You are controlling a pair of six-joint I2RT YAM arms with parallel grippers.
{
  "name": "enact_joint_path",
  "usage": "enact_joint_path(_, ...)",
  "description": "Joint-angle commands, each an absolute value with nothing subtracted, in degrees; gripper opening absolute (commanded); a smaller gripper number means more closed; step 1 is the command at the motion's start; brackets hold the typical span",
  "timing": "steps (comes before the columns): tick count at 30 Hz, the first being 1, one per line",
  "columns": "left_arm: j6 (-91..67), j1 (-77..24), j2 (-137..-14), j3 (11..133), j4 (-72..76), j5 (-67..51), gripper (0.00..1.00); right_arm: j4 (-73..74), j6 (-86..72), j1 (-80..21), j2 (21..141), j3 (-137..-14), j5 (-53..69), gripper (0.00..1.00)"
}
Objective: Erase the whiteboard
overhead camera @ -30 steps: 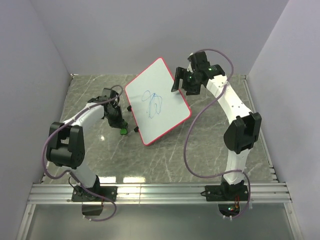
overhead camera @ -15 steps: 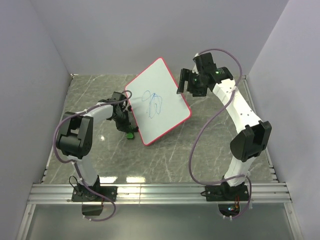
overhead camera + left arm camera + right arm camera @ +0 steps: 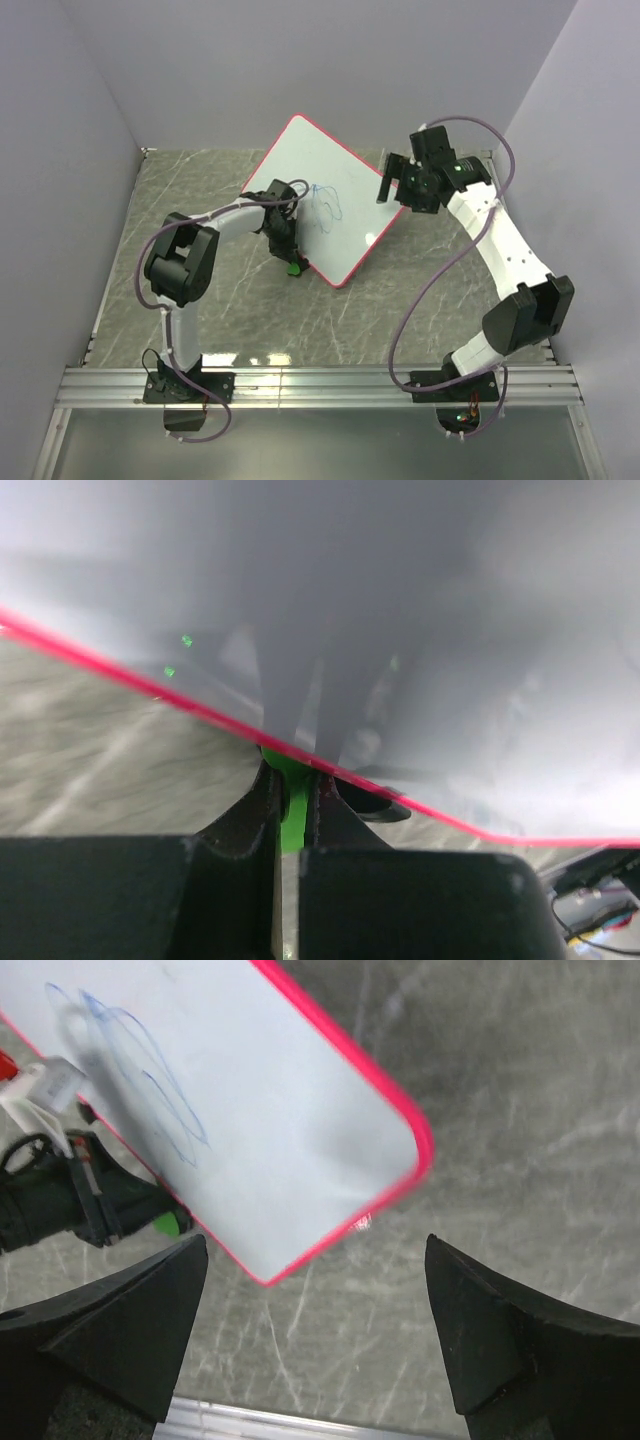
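One whiteboard (image 3: 345,232), one blue scribble (image 3: 327,203) on its face, one marble-patterned table (image 3: 300,320). Two robot arms appear in the overhead view, the left arm (image 3: 180,265) and the right arm (image 3: 505,245). They carry two grippers, the left gripper (image 3: 289,258) and the right gripper (image 3: 390,182) (two fingers (image 3: 500,1330) apiece, so four in all). There is one green eraser block (image 3: 293,267). Three plain walls are counted: the left wall (image 3: 60,150), the back wall (image 3: 300,60) and the right wall (image 3: 600,120). One metal rail (image 3: 320,380) spans the near edge.
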State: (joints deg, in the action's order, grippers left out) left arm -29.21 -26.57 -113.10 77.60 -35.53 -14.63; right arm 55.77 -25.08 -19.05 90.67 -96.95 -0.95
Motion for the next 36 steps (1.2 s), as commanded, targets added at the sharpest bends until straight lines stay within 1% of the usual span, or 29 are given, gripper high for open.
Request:
enact_joint_path(1,-29.0,-28.47,-117.33,80.75,-36.91,-17.22,0.0,52.32,-28.21,-15.92,85.97,-89.15,1.74,0.96)
enact_joint_path(2,-28.92,-29.0,-118.64,81.73,-37.26,-18.62,0.0,50.82,-29.26,-14.78,84.91,-84.25,3.58,0.96)
enact_joint_path(4,-29.0,-29.62,-119.96,85.06,-37.97,-19.77,0.0,45.21,-30.23,-11.18,81.84,-79.13,10.07,0.96)
enact_joint_path(8,-28.74,-31.64,-123.21,90.17,-40.77,-21.44,0.0,34.48,-32.17,-7.03,77.88,-67.09,18.88,0.96)
enact_joint_path(11,-28.74,-31.9,-124.53,92.28,-42.35,-22.32,0.0,24.2,-33.04,-6.77,76.2,-61.46,24.32,0.96)
enact_joint_path(14,-28.48,-31.9,-124.37,92.99,-43.5,-23.03,0.0,14.09,-34.71,-6.59,75.94,-58.37,29.16,0.96)
enact_joint_path(15,-28.39,-31.9,-124.19,92.99,-44.11,-22.85,0.0,9.89,-35.15,-6.59,76.11,-56.71,29.79,0.96)
enact_joint_path(26,-28.04,-31.9,-119.98,90.7,-48.07,-21.71,0.0,-8.69,-39.55,-3.43,82.7,-48.78,32.25,0.95)
enact_joint_path(29,-28.12,-31.9,-119.01,92.8,-50.7,-20.14,0.0,-13.87,-41.56,-3.16,86.04,-48.61,34.89,0.92)
enact_joint_path(32,-28.74,-31.64,-117.34,95.01,-51.51,-18.9,0.0,-18.62,-43.15,-3.16,88.06,-48.6,37.17,0.87)
enact_joint_path(35,-29.0,-31.2,-115.5,94.57,-51.15,-17.58,0.0,-19.86,-43.24,-3.16,88.77,-49.65,38.93,0.74)
enact_joint_path(36,-29.0,-31.2,-115.05,94.83,-50.63,-16.53,0.01,-18.82,-42.98,-3.08,88.86,-50.01,39.2,0.67)
